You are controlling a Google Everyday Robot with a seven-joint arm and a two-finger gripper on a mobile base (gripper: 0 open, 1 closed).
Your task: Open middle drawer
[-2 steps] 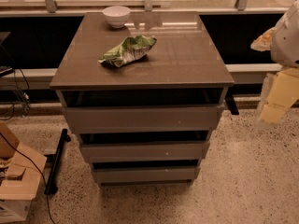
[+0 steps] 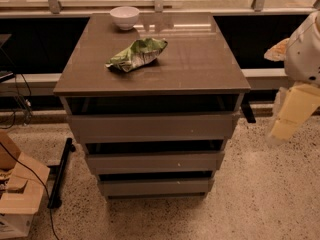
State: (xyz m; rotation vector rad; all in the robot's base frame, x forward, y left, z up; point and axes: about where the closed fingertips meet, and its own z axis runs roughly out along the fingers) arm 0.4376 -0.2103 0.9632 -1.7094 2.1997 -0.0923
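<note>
A grey-brown cabinet (image 2: 150,59) stands in the middle of the view with three handleless drawer fronts stacked below its top. The middle drawer (image 2: 154,162) is the mid-sized front, with a dark gap above it. The larger top drawer (image 2: 150,127) and the smaller bottom drawer (image 2: 156,186) also show dark gaps above them. My gripper (image 2: 295,111), white with pale yellow parts, hangs in the air at the right edge of the view. It is to the right of the cabinet, higher than the cabinet top, and touches nothing.
A white bowl (image 2: 124,17) and a crumpled green chip bag (image 2: 136,54) lie on the cabinet top. A cardboard box (image 2: 17,196) and cables sit on the floor at the left. A black bar (image 2: 60,171) lies beside the cabinet. A low ledge runs behind.
</note>
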